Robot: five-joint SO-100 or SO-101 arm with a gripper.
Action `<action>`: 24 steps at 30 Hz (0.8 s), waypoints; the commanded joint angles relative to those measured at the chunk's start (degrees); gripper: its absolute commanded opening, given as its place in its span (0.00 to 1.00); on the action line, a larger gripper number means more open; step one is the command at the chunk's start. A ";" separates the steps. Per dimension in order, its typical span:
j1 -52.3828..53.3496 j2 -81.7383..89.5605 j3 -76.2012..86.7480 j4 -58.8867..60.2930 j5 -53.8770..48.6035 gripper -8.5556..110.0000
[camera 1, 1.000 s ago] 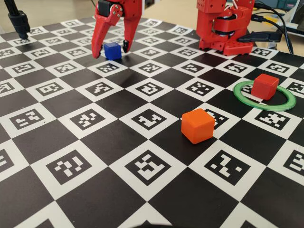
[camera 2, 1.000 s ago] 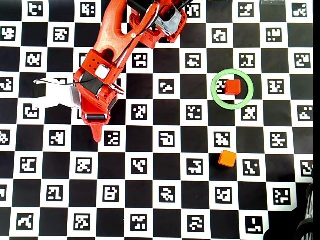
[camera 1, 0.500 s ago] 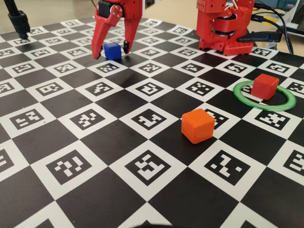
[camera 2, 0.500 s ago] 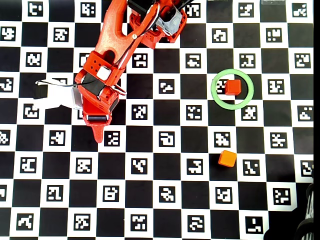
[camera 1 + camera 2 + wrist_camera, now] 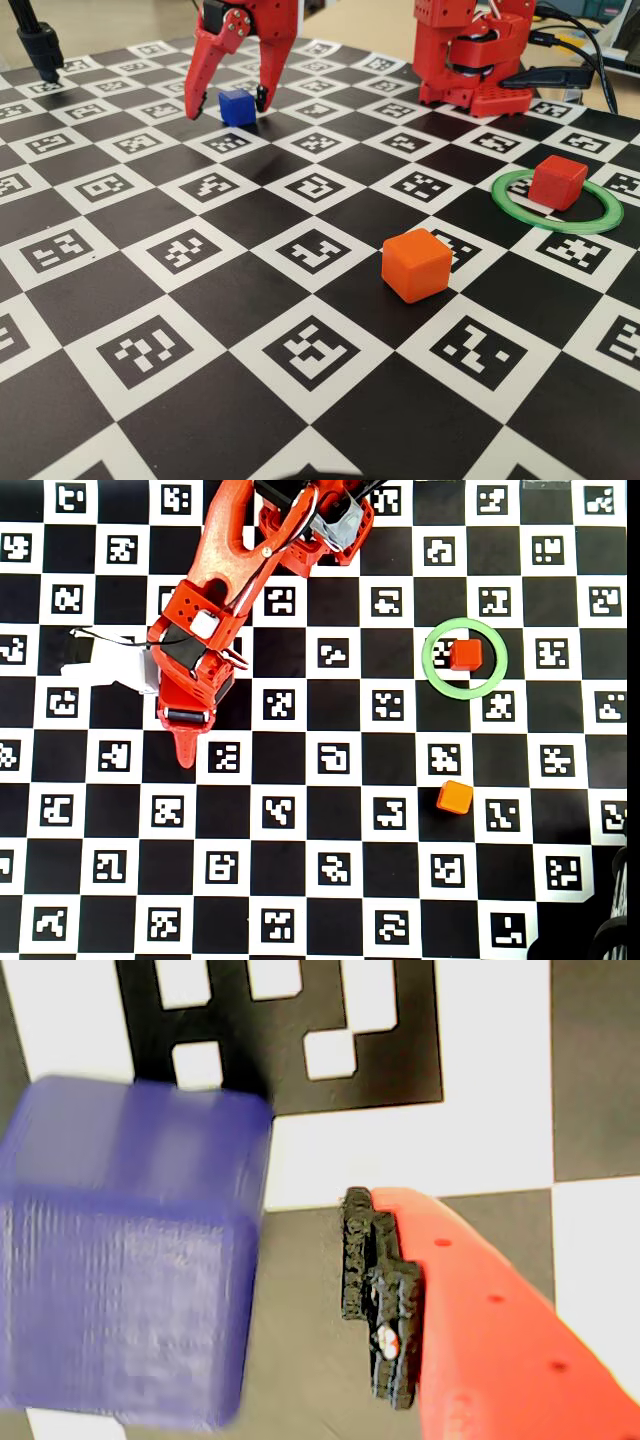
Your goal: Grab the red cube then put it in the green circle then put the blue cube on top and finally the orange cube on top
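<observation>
checkered marker mat, gripper open astride blue cube (untouched), orange cube apart

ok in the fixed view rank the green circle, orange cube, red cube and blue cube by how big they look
1. green circle, widest by far
2. orange cube, nearest the camera, so it looks larger
3. red cube
4. blue cube, farthest away

The cubes may really be alike; distance makes that unsure.

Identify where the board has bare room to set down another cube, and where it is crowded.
Free: the wide near part of the board below the orange cube in the overhead view, and the stretch between the gripper and the green circle. Crowded: around the blue cube between the open jaws, and inside the circle, which holds the red cube.
</observation>
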 commanded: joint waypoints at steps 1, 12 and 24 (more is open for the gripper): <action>0.70 1.67 -1.32 -0.97 1.14 0.45; 0.88 1.85 -1.14 -1.14 2.90 0.45; 1.05 1.93 -1.05 -1.23 4.92 0.45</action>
